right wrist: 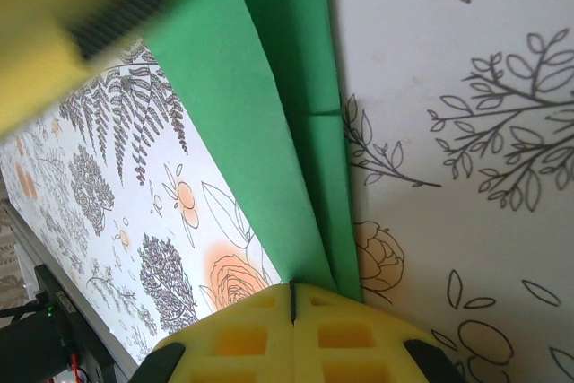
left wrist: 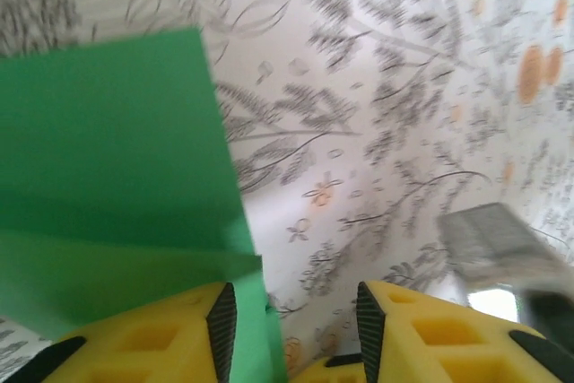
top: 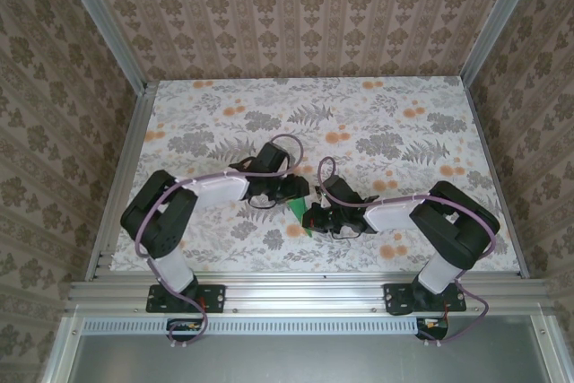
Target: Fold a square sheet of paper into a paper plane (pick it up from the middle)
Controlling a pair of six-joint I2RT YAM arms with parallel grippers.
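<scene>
The floral-print table [top: 404, 123], boxed in by wallpapered walls [top: 296, 6], bears the creased green paper [right wrist: 260, 105] near its front middle, with the right gripper [right wrist: 291, 291] clamped on it and the left gripper [left wrist: 291, 311] beside it, fingers apart.

Floral-printed table [top: 377, 123] enclosed by damask-patterned walls [top: 54, 87].

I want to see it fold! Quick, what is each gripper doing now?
Left gripper: jaws open.
Right gripper: shut on the green paper.

paper [right wrist: 269, 114]: bright green; table [top: 377, 123]: grey-orange floral; right hand [right wrist: 291, 290]: yellow
</scene>
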